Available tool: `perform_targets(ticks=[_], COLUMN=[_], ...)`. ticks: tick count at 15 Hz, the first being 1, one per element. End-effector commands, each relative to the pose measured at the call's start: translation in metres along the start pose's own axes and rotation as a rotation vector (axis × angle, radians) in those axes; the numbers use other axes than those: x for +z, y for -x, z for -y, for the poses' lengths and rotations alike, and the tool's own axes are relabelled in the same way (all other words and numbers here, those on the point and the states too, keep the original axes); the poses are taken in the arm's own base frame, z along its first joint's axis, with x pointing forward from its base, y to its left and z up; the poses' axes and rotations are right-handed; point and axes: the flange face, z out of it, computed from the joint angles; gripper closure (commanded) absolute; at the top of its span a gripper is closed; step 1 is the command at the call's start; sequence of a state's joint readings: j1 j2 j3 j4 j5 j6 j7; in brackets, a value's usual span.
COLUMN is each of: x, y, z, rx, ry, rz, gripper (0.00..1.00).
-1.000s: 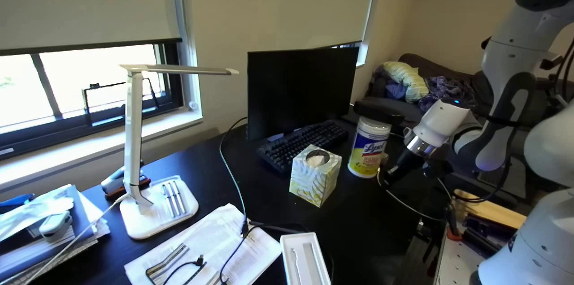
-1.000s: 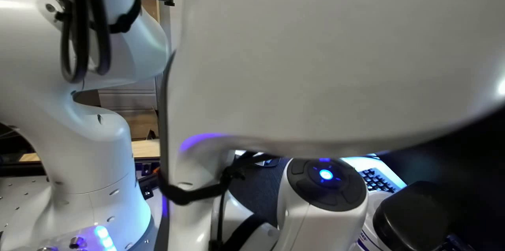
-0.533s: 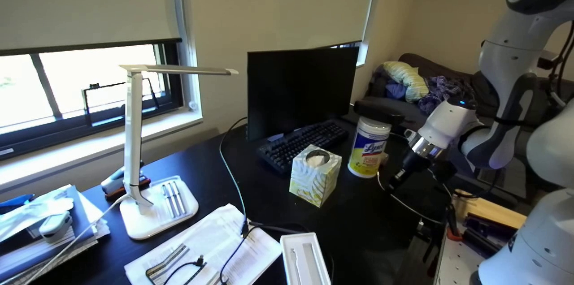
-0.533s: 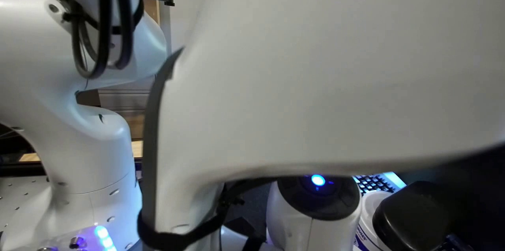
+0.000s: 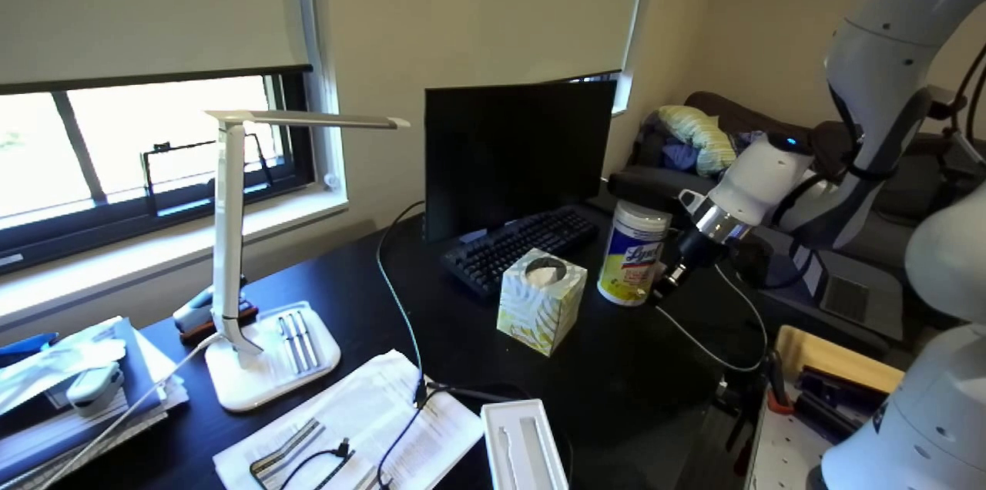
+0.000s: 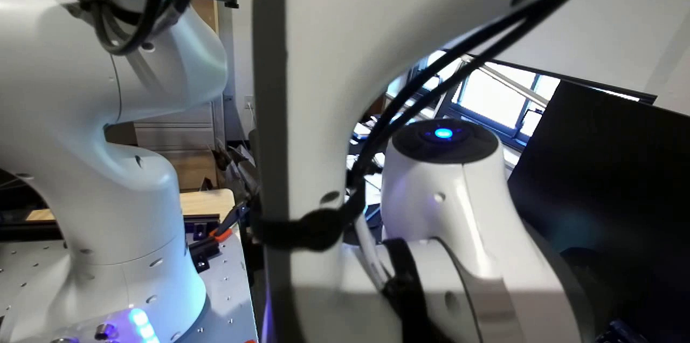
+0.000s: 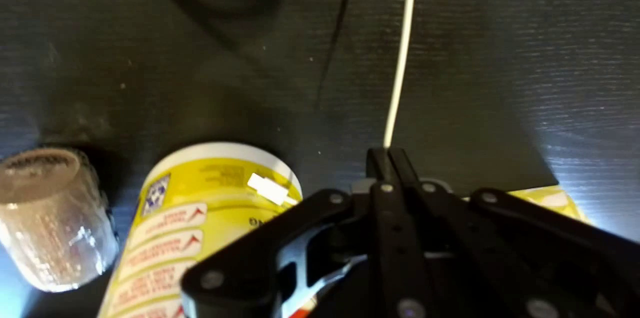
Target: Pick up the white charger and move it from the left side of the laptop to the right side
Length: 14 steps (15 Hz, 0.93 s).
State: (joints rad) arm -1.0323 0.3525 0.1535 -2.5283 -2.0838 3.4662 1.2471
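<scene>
In an exterior view, the thin, white plastic charger cord (image 5: 741, 370) makes a big bend. The wrist view shows the black, two-fingered gripper (image 7: 387, 152) pinching it, with the little, boxy white charger plug (image 7: 266, 187) left of the tips.

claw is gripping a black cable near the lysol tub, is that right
Only the colour is off: the wrist view shows the claw gripping a white cable, not a black one, near the Lysol tub.
</scene>
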Motion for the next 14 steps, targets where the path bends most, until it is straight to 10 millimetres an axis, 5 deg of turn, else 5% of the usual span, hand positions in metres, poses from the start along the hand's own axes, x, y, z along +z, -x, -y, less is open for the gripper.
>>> perform_targets(ticks=[1,8,14], x=[-0.029,-0.048,-0.060], y=[-0.015,-0.041,-0.087], z=[0.042,0.120,0.133], rx=[-0.136,-0.276,-0.131], ry=[0.043,0.044,0.058], rz=[-0.002,-0.044,-0.164], gripper=[1.00,1.00,1.00])
